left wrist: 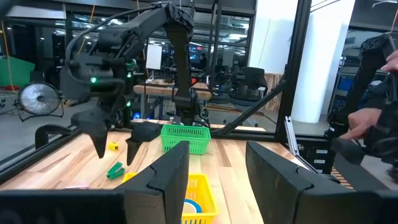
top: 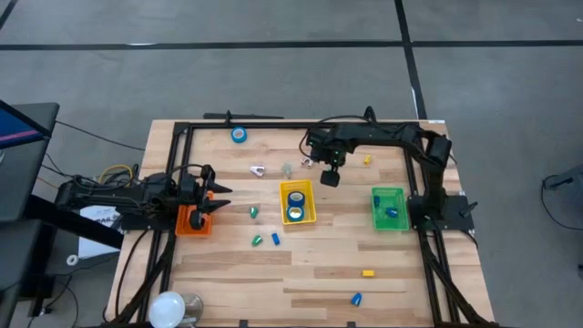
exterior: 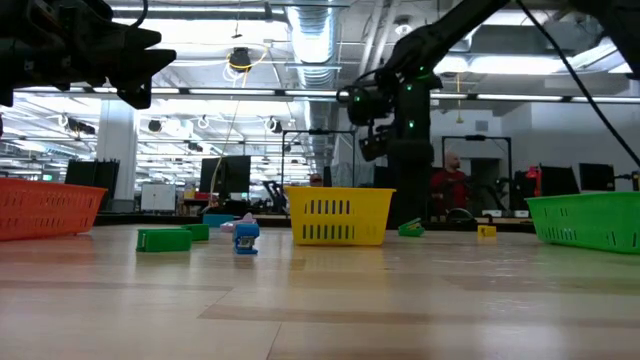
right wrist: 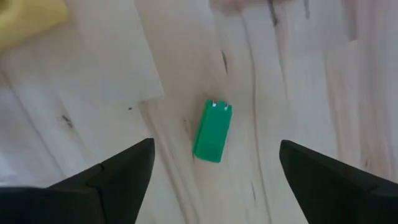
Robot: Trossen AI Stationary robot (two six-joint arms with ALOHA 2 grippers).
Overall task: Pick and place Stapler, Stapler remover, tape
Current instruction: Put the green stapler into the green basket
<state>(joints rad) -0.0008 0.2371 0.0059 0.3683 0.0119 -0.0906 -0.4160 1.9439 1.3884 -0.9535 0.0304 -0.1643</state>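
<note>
The right gripper [right wrist: 211, 171] hangs over a small green block [right wrist: 212, 131] on the bare wooden table [right wrist: 311, 74], jaws spread wide and empty. Judgement: it should descend straight, keep the block centred, and close across its narrow sides. The block is rectangular with two pale marks at one end. It lies just beyond the yellow basket [top: 297, 201]. The left gripper [top: 221, 199] waits above the orange basket [top: 192, 221], jaws part open, empty.

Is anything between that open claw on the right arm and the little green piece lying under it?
Nothing visible: the right gripper hangs open above the green piece, which lies alone on bare table beside the yellow basket.
</note>
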